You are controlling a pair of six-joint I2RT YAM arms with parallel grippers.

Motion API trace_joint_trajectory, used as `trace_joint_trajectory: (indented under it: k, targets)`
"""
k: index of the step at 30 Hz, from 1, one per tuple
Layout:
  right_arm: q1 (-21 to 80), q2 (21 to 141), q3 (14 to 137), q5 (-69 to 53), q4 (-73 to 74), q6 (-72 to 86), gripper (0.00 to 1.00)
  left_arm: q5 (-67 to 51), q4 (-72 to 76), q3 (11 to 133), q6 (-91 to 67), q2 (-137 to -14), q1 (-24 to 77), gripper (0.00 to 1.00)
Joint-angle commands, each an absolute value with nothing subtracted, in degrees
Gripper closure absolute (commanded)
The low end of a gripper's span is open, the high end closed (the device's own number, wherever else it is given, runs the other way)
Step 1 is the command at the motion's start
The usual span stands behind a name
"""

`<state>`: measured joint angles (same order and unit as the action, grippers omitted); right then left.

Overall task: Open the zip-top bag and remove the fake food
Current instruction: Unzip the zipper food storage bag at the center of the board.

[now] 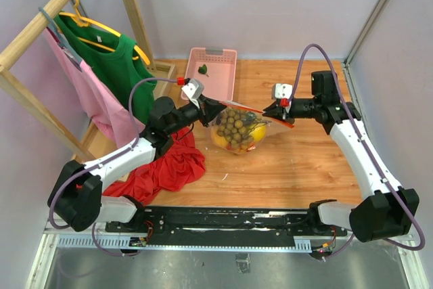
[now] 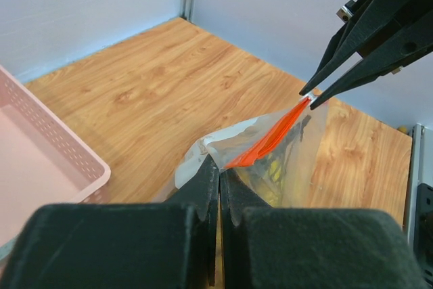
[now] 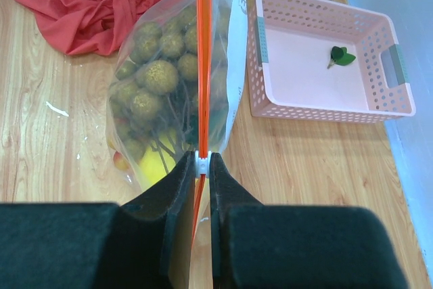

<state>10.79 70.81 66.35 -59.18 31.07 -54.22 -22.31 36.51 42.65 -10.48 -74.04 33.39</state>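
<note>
Editor: Overhead, which step is this?

Photographer: The opening. The zip-top bag [image 1: 238,133] is stretched between the left claw [image 1: 220,111] and the right claw [image 1: 267,108], its belly apparently resting on the desk [image 1: 304,167]. The fake food [image 1: 233,128] is all inside.

Editor: And from the left wrist?

Photographer: The left claw is clenched on the bag's near corner. Opposite, the right claw pinches the orange zip strip [image 2: 269,139] short of its far end.

Editor: The right wrist?

Photographer: Its fingers [image 3: 181,182] clamp a small white slider [image 3: 201,160]. The strip runs off as one line, so the mouth looks shut. The next move likely calls for drawing that slider along the strip away from the left claw, which anchors the bag.

Editor: Room to work?

Photographer: The pink basket [image 3: 318,109] lies just behind, the red cloth [image 3: 88,5] to the left. Bare desk opens toward the arms' bases, and the enclosure wall [image 1: 396,86] stands close by the right arm.
</note>
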Motion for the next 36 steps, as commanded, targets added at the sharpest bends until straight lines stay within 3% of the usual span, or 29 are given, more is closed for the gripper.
trace_joint_trajectory:
  k: [1, 36]
  targets:
    - [9.2, 70.4, 68.6, -59.9, 32.8, -55.6, 0.99, -22.9, 39.5, 45.7, -9.1, -74.9, 32.2, 1.00]
    - [1.1, 68.1, 63.7, -53.4, 43.8, -63.9, 0.99, -28.2, 40.6, 47.7, -8.4, -80.9, 27.6, 1.00]
